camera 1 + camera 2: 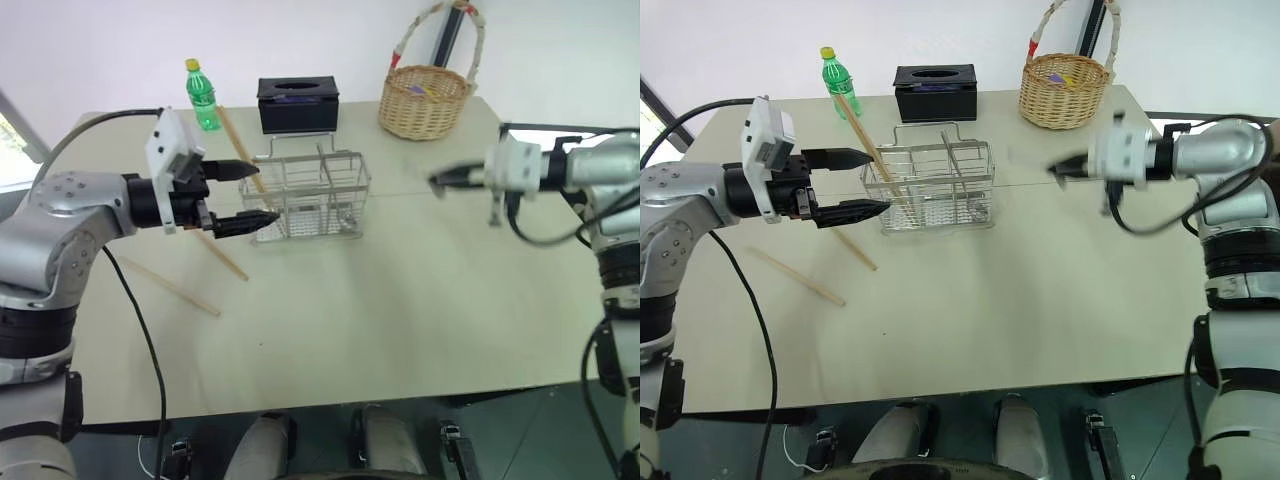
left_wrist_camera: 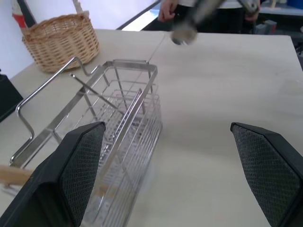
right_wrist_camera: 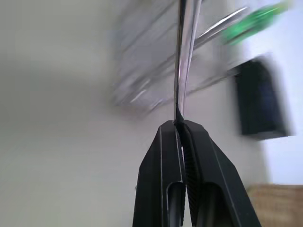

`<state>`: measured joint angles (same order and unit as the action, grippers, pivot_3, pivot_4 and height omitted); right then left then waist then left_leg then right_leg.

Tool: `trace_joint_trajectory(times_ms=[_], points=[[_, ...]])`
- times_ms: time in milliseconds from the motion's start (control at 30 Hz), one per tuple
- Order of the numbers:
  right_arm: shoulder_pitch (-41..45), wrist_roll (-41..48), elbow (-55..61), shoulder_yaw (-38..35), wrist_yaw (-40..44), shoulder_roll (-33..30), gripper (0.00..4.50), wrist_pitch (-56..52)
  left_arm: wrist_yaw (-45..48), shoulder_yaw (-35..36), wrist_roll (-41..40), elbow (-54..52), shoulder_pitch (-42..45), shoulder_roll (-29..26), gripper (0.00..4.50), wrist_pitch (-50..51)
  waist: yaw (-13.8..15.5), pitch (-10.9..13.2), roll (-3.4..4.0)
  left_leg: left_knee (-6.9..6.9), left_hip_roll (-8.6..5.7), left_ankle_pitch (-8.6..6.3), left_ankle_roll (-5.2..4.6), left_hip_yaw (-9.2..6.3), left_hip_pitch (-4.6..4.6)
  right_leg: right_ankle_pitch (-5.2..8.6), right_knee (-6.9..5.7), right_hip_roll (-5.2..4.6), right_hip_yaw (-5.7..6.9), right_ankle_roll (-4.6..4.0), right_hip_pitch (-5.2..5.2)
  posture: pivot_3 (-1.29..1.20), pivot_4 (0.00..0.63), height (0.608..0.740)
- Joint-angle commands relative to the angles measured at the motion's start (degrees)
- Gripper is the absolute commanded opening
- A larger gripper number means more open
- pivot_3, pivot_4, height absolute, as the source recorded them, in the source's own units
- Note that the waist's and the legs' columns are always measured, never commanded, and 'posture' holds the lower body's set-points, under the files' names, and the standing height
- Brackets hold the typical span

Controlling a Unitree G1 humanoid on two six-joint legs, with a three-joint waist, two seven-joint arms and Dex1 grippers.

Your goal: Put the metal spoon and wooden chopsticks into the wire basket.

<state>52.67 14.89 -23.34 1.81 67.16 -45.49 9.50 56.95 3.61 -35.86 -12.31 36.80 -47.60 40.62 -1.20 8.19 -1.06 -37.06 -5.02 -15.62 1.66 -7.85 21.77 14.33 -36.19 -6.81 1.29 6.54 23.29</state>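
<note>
The wire basket stands mid-table, toward the back. One wooden chopstick leans in its left end, and two more chopsticks lie flat on the table to its left. My left gripper hovers open at the basket's left end with nothing between its fingers. To the right of the basket, raised above the table, my right gripper is shut on the metal spoon's handle. The spoon's bowl points toward the basket.
A green bottle, a black tissue box and a round wicker basket line the back of the table. The beige tabletop stretches bare toward the front edge.
</note>
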Motion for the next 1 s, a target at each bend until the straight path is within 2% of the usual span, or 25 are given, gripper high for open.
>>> trace_joint_trajectory(times_ms=[33,167,233,733,833,933,1000], points=[[1.04,5.71,11.2,-4.97,-10.65,2.88,0.05,-14.77,-0.1,0.92,0.56,-0.04,1.49,0.01,4.5,-1.19,0.43,-0.01,-0.02,0.01,0.0,0.0,0.0,-0.02,0.01,0.0,0.0,0.0,0.0,-0.01,0.01,0.0,0.15,0.661],[1.58,9.08,17.94,-6.31,-22.14,10.78,0.05,-27.5,-0.47,0.91,1.66,1.32,2.3,0.64,4.5,-2.14,0.72,-0.11,-0.18,-0.05,-0.12,0.0,0.0,-0.06,0.13,-0.01,0.05,-0.02,0.03,0.0,0.03,0.0,0.15,0.661],[1.04,9.06,19.33,-5.85,-25.28,13.98,0.05,-30.92,-1.34,1.21,2.3,2.08,2.86,1.08,4.5,-2.69,0.74,-0.12,-0.19,-0.12,-0.17,-0.01,-0.02,-0.06,0.18,-0.02,0.07,-0.04,0.04,-0.01,0.03,0.0,0.15,0.661],[-7.8,6.07,19.99,-1.89,-32.2,25.47,0.05,-34.85,-4.14,5.03,1.63,-0.73,1.13,-0.18,4.5,-0.98,0.21,-0.12,-0.19,-0.09,-0.15,0.01,-0.02,-0.1,0.26,-0.04,-0.01,0.0,0.15,0.0,0.17,0.0,0.15,0.661],[-9.78,4.81,19.83,-0.84,-32.7,26.66,0.89,-34.22,-4.82,5.39,1.28,-1.54,0.74,-0.18,4.5,-0.57,0.24,-0.12,-0.19,-0.1,-0.15,0.02,-0.01,-0.1,0.26,-0.04,-0.02,0.0,0.15,0.0,0.18,0.0,0.15,0.661],[-10.09,4.68,19.9,-1.21,-33.75,27.29,2.38,-34.39,-5.47,5.81,0.89,-1.89,0.57,-0.31,4.5,-0.28,0.32,-0.12,-0.19,-0.1,-0.16,0.02,-0.01,-0.1,0.26,-0.04,-0.02,0.0,0.15,0.01,0.17,0.0,0.15,0.661],[-9.9,3.95,20.02,-1.41,-34.75,27.26,3.53,-34.01,-5.81,6.2,0.68,-1.9,0.59,-0.31,4.5,0.02,0.32,-0.12,-0.19,-0.1,-0.16,0.02,-0.01,-0.11,0.25,-0.04,-0.02,0.0,0.15,0.0,0.17,0.0,0.15,0.661]])
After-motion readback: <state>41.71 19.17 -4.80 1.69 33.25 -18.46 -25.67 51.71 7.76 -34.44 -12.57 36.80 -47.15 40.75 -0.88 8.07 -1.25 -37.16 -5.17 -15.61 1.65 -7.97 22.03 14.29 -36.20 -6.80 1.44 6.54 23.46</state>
